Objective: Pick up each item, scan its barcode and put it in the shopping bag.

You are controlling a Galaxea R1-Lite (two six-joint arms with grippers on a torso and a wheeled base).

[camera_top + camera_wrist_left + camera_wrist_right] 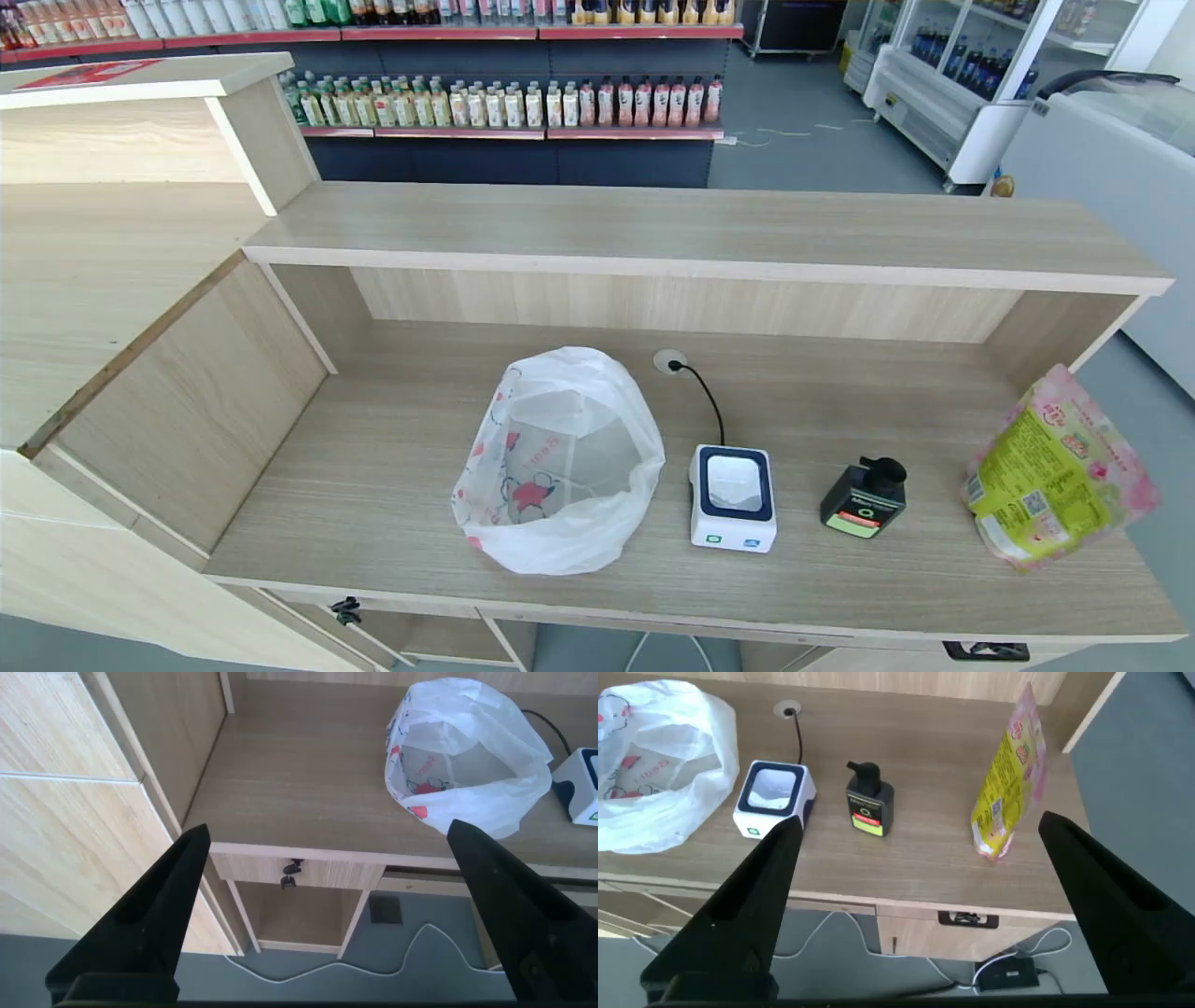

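L gripper: two dark fingers spread wide, nothing between them. It hangs off the near edge of the wooden checkout counter, toward the left end, above a drawer w/ a key in its lock.

R gripper: fingers also spread wide and empty, off the near edge at the counter's right part.

On the counter, left to right:
- White plastic shopping bag w/ red print, mouth open upward, approx. mid-counter.
- Barcode scanner, a white box w/ a dark-framed window facing up, just beside the bag on its right. A black cable runs from it to a round port farther back.
- Small black pump bottle w/ a green and red label, upright, near the scanner's right side, apart from it.
- Yellow-green and pink pouch, standing on end at the right end of the counter, well apart from the bottle.

Beyond the counter: store shelves of drink bottles and a glass-door fridge at far right.
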